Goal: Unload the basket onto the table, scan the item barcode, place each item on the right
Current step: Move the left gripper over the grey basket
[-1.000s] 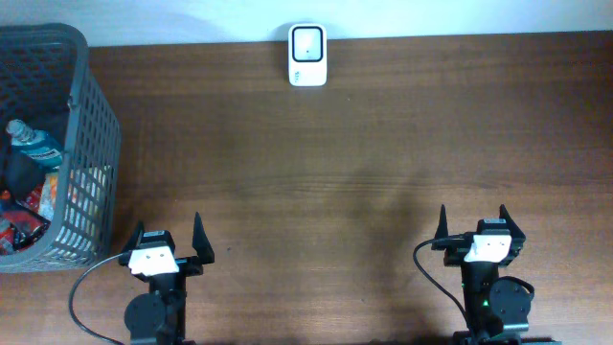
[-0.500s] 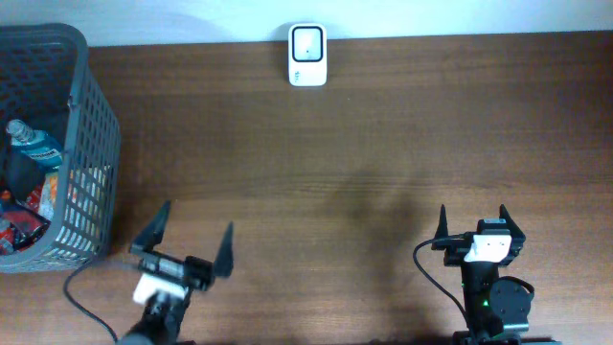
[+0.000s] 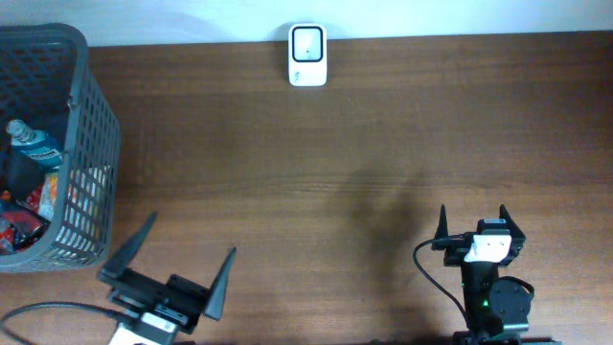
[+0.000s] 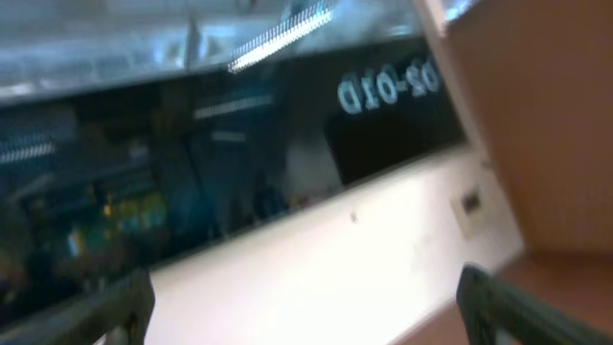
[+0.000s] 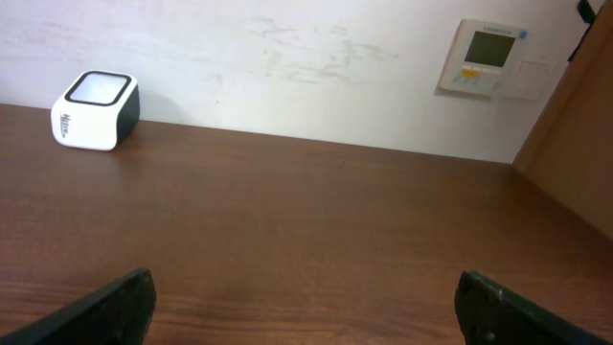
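Note:
A white barcode scanner (image 3: 307, 55) stands at the table's far edge; the right wrist view has the scanner (image 5: 95, 110) at its left. Items lie in the grey basket (image 3: 96, 144) at the left, among them a clear bottle with a blue label (image 3: 32, 144) and red packets (image 3: 24, 225). No barcode shows. My left gripper (image 3: 177, 268) is raised near the front left, open and empty, to the right of the basket. Its blurred wrist view looks over the left gripper (image 4: 306, 316) at a wall and a dark window. My right gripper (image 3: 474, 222) (image 5: 306, 311) stands open and empty at the front right.
A wall control panel (image 5: 488, 57) hangs behind the table at the right, beside a brown wooden panel (image 5: 575, 144). Bare wooden tabletop (image 3: 335, 172) stretches between the arms and the scanner. A black cable (image 3: 57, 311) trails from the left arm.
My left arm has lifted and tilted up, its open gripper now larger in the overhead view and shifted toward the front left. The right arm has not moved.

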